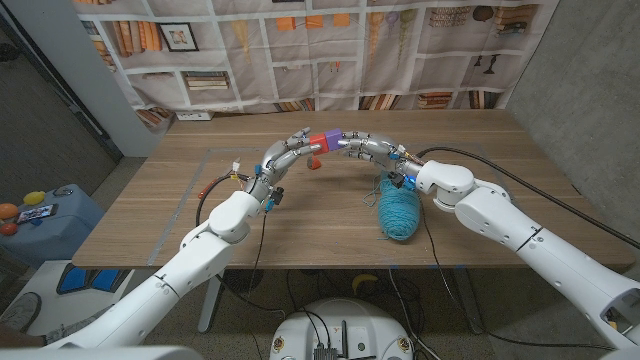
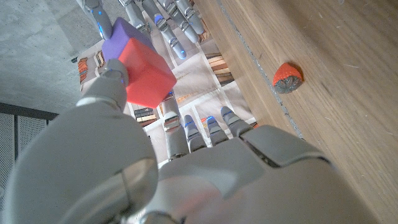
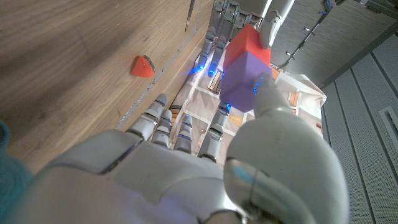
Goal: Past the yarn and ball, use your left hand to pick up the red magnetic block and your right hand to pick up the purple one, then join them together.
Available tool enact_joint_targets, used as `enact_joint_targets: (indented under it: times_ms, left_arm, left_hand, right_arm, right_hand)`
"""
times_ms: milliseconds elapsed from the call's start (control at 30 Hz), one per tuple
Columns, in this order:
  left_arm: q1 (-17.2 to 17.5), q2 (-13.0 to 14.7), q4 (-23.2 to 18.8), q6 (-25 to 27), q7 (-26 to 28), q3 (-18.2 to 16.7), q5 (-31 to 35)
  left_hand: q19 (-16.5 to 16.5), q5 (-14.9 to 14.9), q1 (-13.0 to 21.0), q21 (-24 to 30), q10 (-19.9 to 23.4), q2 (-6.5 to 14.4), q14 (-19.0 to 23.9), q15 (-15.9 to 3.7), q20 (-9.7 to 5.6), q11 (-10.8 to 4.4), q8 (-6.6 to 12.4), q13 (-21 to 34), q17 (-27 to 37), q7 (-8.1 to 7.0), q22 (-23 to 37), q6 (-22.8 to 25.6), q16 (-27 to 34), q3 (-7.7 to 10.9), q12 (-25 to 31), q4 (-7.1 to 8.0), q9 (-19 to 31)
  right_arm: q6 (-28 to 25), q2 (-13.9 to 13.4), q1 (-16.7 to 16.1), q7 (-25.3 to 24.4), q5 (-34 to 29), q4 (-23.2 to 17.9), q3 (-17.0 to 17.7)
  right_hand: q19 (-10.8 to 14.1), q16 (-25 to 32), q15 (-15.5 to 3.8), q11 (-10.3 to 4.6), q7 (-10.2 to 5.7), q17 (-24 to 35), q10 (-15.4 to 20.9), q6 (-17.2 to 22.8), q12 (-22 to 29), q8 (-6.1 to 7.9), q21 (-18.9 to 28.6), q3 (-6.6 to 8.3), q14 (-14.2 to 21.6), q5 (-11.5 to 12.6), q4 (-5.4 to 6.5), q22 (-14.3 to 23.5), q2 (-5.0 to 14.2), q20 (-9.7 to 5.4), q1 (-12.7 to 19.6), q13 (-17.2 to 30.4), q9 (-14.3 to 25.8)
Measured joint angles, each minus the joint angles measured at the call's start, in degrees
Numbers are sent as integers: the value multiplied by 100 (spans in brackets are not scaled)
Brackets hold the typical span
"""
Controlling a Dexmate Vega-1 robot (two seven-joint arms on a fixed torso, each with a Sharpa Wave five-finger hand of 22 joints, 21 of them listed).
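Left hand (image 1: 290,152) pinches red magnetic cube (image 1: 319,140), right hand (image 1: 366,146) pinches purple magnetic cube (image 1: 333,138); cubes touching, raised over wooden table (image 1: 500,160); keep faces square, grips firm; past teal yarn skein (image 1: 398,211).

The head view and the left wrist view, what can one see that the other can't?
The head view has the teal yarn on the table near the right arm, with both arms reaching in. The left wrist view has a small red strawberry-like thing lying on the wood. Both have the red block pressed against the purple block, held between the left hand and the right hand.
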Motion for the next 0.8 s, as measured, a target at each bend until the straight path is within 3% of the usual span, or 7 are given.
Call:
enact_joint_targets:
  times_ms: [400,800]
  left_arm:
    - [83,33,-47,-55,-3,-36,-18]
    - [74,41,-28,-88,-113,-39,-62]
  left_hand:
    - [-31,-1,90,0,-128,91,-95,95,31,127,-156,0,0,-144,0,-144,-27,-50,-23,45,-3]
    - [-82,7,60,0,-237,122,-159,159,52,281,-180,12,0,-212,0,-281,-27,-138,-23,52,-23]
  right_arm:
    - [-1,-2,-65,-69,-27,-73,0]
    - [64,4,-121,-117,-34,-93,28]
  right_hand:
    - [22,0,0,-20,72,-1,21,72,27,49,0,0,0,-16,0,0,27,-22,28,-1,-30]
    - [21,1,0,-20,103,27,20,103,27,70,0,0,0,-22,-1,0,69,-21,71,-1,-28]
